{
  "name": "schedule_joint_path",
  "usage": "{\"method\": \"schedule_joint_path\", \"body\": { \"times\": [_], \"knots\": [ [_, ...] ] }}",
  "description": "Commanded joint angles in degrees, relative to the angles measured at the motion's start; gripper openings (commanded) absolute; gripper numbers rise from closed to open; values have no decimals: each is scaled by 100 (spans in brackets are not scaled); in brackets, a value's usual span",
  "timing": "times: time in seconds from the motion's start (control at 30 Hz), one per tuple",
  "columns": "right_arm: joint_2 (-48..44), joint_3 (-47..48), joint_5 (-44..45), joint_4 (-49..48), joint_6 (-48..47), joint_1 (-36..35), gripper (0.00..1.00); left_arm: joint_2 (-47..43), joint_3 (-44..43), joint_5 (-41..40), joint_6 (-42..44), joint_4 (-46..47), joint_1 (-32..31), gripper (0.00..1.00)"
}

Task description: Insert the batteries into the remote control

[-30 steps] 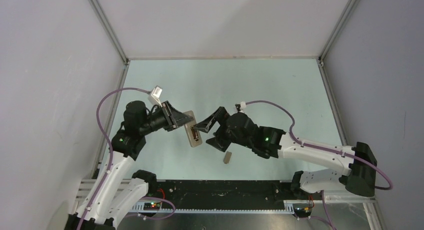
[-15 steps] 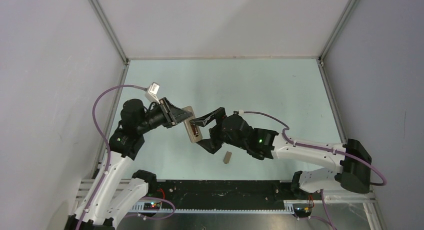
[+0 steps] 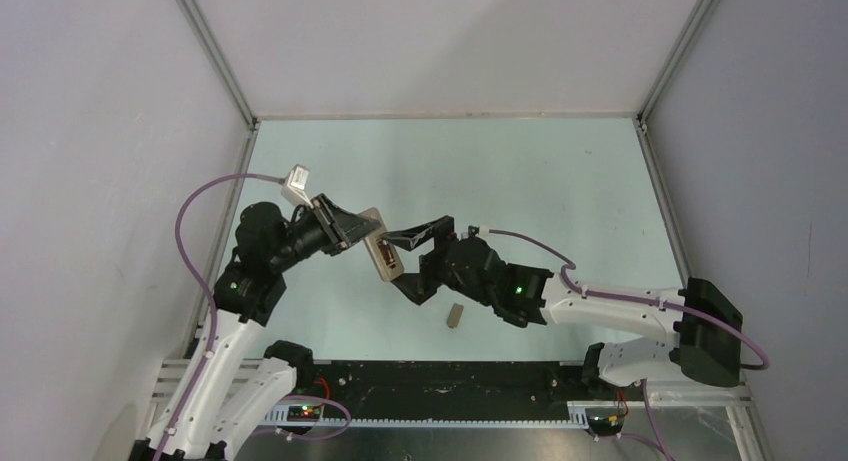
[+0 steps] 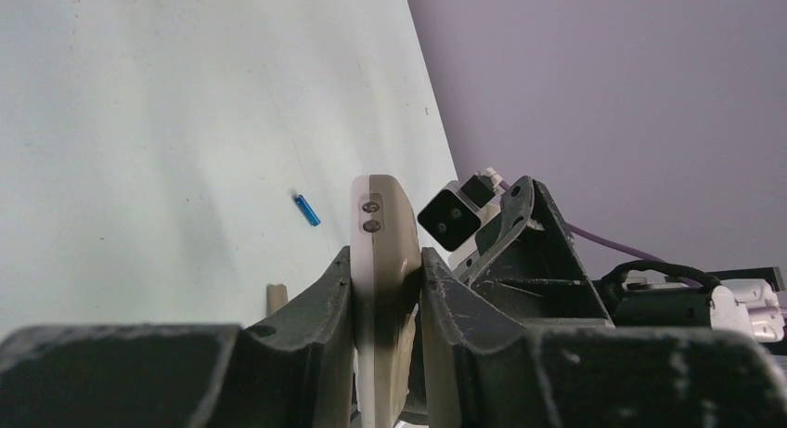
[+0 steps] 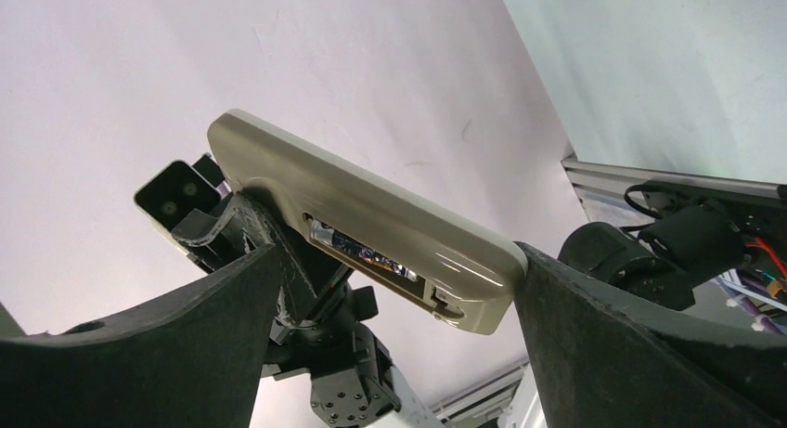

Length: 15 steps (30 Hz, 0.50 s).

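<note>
Held above the table [image 3: 560,181] by the left hand [image 3: 358,231], clenched on one end: the remote control [image 3: 381,252], tilted, its beige-grey back turned toward the right hand [image 3: 395,266].

Shown best from the right wrist: an open compartment in that back, with a dark battery [image 5: 357,247] lying inside along its length, one metal end visible. Right fingers [image 5: 139,354] spread wide to either side of the remote's free end, released, gripping nothing; contact at the right-side tip not determinable.

Shown only from the left wrist: the remote edge-on, white face half to the left and beige half to the right, two small dark screws near its tip, both left pads pressed flat against its sides. Beyond it, a blue battery [image 4: 306,210] lying on the table, apart from both hands.

Shown best from the top external view: both arms meeting over the near-left part of the table, and a small flat beige-grey cover piece [image 3: 455,315] lying on the table just nearer than the right hand, touching neither hand.
</note>
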<state>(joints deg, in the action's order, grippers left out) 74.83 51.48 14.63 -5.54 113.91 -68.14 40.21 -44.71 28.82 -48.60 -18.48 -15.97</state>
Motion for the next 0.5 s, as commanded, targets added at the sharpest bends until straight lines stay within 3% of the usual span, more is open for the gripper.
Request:
{"method": "schedule_joint_path", "body": {
  "times": [0.0,0.37,0.47],
  "knots": [
    [77,-38,227,-782,205,-40,94,-131,-100,-29,-153,148,-30,0],
    [133,-99,74,-1022,105,61,89,-201,-101,118,31,141,-45,0],
    [115,-137,9,-1075,125,103,84,-224,-81,148,64,137,-53,0]
  ]
}}
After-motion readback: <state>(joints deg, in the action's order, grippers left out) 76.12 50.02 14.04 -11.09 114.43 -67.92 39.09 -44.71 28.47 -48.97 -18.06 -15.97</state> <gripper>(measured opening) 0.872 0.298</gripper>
